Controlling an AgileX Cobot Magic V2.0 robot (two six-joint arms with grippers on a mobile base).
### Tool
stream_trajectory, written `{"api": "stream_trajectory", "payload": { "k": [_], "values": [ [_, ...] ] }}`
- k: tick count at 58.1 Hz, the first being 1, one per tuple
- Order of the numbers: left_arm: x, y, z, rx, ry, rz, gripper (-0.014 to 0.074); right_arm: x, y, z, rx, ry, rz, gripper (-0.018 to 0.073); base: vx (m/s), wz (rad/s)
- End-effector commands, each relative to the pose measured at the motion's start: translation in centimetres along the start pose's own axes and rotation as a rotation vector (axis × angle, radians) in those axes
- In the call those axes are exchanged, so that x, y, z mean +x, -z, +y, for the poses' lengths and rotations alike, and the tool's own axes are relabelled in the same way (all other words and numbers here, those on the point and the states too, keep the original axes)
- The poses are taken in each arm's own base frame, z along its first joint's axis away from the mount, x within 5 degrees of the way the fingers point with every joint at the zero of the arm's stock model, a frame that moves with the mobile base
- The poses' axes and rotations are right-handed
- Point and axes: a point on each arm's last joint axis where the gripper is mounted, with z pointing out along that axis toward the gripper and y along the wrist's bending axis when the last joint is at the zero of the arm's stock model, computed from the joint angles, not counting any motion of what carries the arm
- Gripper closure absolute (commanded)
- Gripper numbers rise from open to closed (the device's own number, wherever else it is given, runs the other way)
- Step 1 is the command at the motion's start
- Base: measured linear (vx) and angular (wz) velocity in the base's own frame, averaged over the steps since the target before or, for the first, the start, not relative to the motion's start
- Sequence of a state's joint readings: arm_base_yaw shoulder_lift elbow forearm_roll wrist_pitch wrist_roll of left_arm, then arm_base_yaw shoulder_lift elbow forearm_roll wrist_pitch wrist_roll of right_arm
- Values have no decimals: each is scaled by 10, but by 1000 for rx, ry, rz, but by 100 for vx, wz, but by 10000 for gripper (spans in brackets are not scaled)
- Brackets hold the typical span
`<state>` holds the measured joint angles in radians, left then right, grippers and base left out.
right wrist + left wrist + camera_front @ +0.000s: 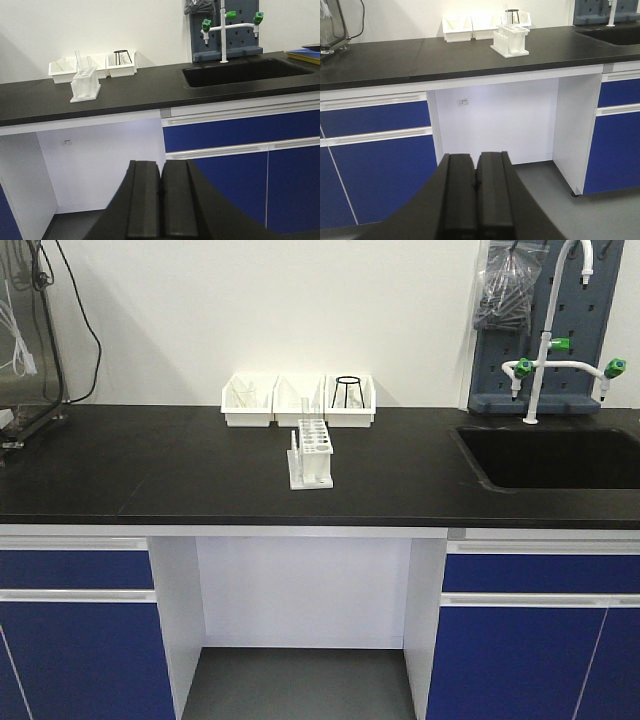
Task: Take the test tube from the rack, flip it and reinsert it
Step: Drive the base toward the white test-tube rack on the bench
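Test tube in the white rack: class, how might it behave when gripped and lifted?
The test tube looks like thin clear glass, so probably fragile and slippery. Slim and round, it would likely roll on the counter. The small rack may shift as it lifts out.

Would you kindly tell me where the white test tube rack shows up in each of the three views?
Exterior front: rack, mid-width, just above centre.
Left wrist: rack, top, right of centre.
Right wrist: rack, upper left.
Shared landmark: the white bins directly behind it.
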<state>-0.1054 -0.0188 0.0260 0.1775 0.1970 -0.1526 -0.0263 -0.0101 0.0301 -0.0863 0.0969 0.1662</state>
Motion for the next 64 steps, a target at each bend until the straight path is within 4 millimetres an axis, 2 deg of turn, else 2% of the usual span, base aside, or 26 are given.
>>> {"api": "stream_trajectory", "payload": {
  "k": [1,64],
  "values": [
    [-8,1,-1,12,15,-85,603,-7,1,1,-10,16,-91,570,0,0],
    [-8,1,-1,12,15,-85,603,-7,1,1,-10,16,-91,570,2,0]
  ]
}}
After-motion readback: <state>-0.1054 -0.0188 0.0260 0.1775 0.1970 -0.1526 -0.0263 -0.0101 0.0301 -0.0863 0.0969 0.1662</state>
